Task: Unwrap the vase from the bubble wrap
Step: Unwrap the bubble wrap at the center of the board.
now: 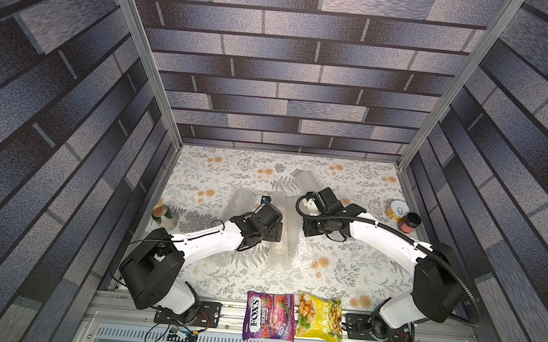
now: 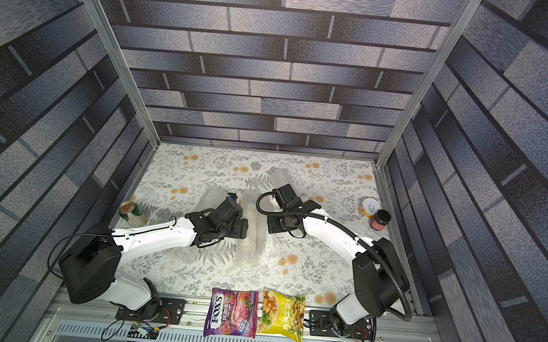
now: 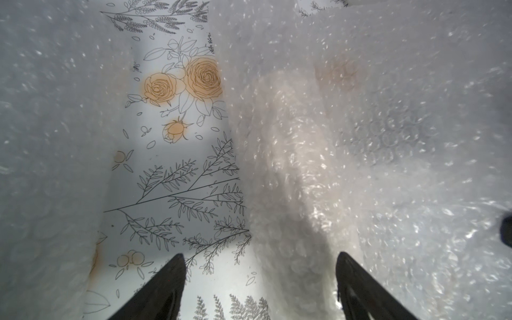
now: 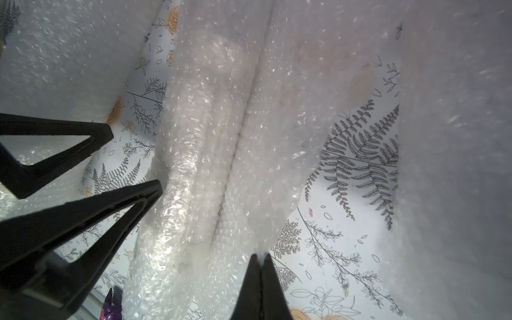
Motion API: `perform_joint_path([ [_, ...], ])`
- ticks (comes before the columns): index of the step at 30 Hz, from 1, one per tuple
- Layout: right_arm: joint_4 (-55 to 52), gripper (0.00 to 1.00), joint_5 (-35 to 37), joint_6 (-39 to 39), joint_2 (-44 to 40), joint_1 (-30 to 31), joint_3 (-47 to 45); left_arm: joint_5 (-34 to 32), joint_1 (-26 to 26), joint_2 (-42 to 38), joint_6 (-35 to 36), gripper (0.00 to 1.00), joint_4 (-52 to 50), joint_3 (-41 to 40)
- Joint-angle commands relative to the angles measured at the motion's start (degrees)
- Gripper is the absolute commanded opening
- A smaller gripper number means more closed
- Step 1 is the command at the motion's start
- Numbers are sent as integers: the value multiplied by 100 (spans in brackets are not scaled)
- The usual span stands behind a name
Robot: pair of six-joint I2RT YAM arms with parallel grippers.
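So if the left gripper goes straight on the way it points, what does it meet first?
Most likely the bubble wrap roll: it lies just ahead of the open left gripper, with floral tablecloth beside it. Depth is unclear.

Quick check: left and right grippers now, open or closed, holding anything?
Left gripper: open, astride the bubble wrap.
Right gripper: closed, pinching an edge of the bubble wrap.
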Motion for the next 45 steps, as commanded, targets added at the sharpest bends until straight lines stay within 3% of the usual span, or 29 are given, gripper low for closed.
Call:
perform_joint_path([
  [1,-272,0,209,-128,-160,-111,160,168,113,-19,-61,86,92,145],
  [29,-637,0,599,-361,-692,-631,-78,890,287,468,-31,82,545,73],
  [45,-1156,0,912,-365,-1486,-785,-104,1265,283,1061,177,82,988,596],
])
